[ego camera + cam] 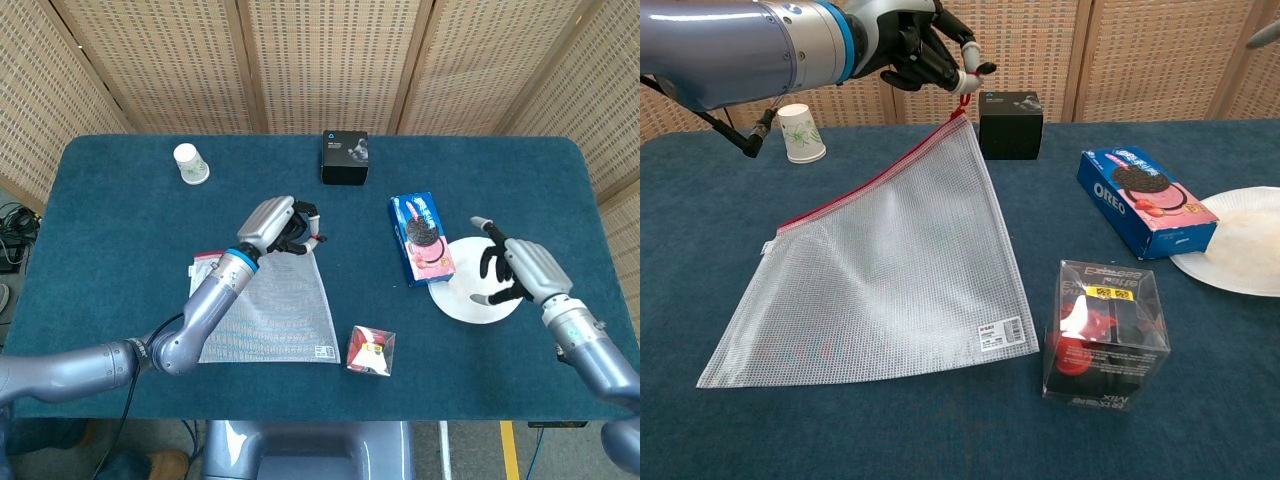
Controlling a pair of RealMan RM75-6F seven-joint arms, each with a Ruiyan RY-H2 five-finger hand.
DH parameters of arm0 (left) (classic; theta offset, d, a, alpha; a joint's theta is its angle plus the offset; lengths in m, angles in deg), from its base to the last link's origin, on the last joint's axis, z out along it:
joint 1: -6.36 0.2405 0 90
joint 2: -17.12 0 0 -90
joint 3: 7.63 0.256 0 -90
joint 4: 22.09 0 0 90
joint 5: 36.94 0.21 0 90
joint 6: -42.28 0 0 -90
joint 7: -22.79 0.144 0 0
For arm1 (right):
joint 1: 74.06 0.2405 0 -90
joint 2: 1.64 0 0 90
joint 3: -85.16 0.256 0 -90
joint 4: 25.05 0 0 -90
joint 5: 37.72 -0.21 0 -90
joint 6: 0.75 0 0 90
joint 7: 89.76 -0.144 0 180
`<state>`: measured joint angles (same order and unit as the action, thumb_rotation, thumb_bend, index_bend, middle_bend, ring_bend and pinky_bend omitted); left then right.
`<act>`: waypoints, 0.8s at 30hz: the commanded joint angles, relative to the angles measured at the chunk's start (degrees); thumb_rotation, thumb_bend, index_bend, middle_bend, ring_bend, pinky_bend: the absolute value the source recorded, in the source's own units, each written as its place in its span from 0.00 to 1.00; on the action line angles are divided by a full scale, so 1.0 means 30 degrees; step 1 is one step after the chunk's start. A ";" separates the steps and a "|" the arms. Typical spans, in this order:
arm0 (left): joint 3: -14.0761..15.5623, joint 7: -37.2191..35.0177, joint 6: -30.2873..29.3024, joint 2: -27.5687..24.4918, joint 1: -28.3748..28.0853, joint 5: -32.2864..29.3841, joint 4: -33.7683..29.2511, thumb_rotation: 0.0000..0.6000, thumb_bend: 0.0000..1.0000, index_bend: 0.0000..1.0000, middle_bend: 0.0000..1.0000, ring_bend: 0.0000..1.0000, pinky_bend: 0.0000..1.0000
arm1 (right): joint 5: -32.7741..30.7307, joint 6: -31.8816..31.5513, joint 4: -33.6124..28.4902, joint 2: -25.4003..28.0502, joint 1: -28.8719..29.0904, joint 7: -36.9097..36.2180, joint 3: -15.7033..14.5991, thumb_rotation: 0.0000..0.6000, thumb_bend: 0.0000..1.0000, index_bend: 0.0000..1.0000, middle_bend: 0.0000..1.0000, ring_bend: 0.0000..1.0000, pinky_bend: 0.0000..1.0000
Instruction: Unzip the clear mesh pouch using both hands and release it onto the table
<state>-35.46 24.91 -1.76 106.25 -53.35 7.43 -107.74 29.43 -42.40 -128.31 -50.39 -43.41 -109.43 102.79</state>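
Beside plate [455, 300], OREO box [1145, 200]; left hand [925, 48] pinches pouch [890, 260] zip, right hand [520, 270] spread.

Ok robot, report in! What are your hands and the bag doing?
Left hand pinches mesh pouch by its zipper corner, lifted, bottom edge on table. Right hand open over paper plate. Zipper looks closed. Clear box close beside pouch.

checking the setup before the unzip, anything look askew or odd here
Only the mesh pouch: the left hand holds its zipper corner up, so it hangs tilted with the far edge on the table. The cookie box also overlaps the paper plate.
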 commanded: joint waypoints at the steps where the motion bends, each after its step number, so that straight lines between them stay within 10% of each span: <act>1: -0.0155 -0.0645 -0.0088 0.0151 -0.0046 0.0302 0.0114 1.00 0.88 0.83 0.95 0.96 1.00 | -0.2224 0.3480 0.0422 -0.0546 0.2234 -0.1821 0.0565 1.00 0.03 0.08 0.80 0.84 0.96; 8: -0.0055 -0.1904 -0.0386 0.0259 0.0171 0.1402 0.0405 1.00 0.88 0.83 0.95 0.96 1.00 | -0.4991 0.7740 0.1519 -0.2306 0.4941 -0.3742 0.0896 1.00 0.04 0.15 0.82 0.86 0.99; 24: 0.0132 -0.3327 -0.0753 0.0465 0.0270 0.2427 0.0477 1.00 0.88 0.84 0.95 0.96 1.00 | -1.0458 0.7462 0.3204 -0.5380 0.8256 -0.4684 0.0029 1.00 0.09 0.31 0.83 0.87 1.00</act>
<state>-35.08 15.04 -3.90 107.54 -52.51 14.59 -106.33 -0.72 -19.77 -119.19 -65.54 -19.60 -122.97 103.17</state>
